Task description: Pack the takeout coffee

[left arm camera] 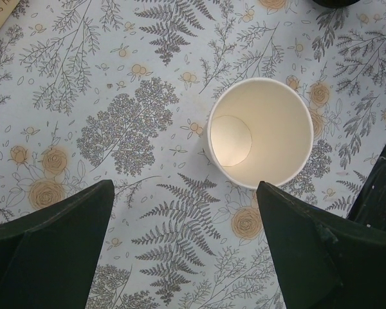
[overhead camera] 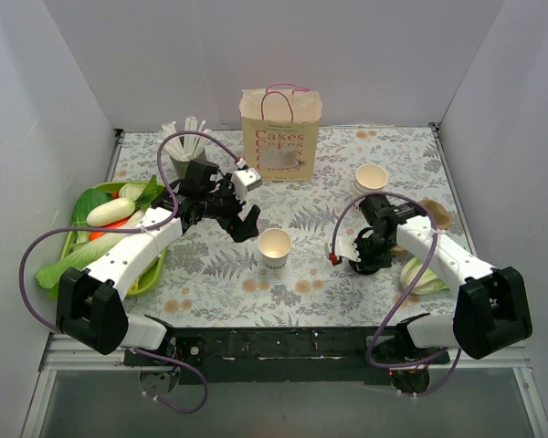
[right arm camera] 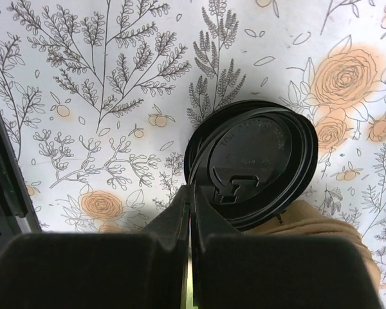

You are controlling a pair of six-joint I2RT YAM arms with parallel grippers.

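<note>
Near the middle of the flower-printed worktop [overhead camera: 393, 146], the paper cup [overhead camera: 275, 246]: upright, mouth open, with the pale inside and the round bottom seen from the left wrist view. Stands between the two arms, in front of the paper bag [overhead camera: 281, 132] printed "Cakes" and well apart from it.

For the left end effector [overhead camera: 244, 224]: fingers spread wide, gripping nothing. Hangs just beside the cup, on its left and far side. In the wrist view, cup rim just ahead of the two dark fingertips [left arm camera: 64, 238] and nearer to the right-hand one; cannot tell whether touching there.

For the right end effector [right arm camera: 192, 193]: fingers pressed together on the rim of a black plastic lid [right arm camera: 251, 161], with the thin edge caught between them. Round lid, with a raised sip spout. Cannot tell whether resting on the worktop or held above. At its lower right edge, a brown cardboard piece [right arm camera: 328, 225], too cut off to name.

Behind the right arm, a stack of cream paper cups [overhead camera: 372, 178]. At the left edge, a green tray [overhead camera: 149, 274] with vegetables [overhead camera: 110, 212].
</note>
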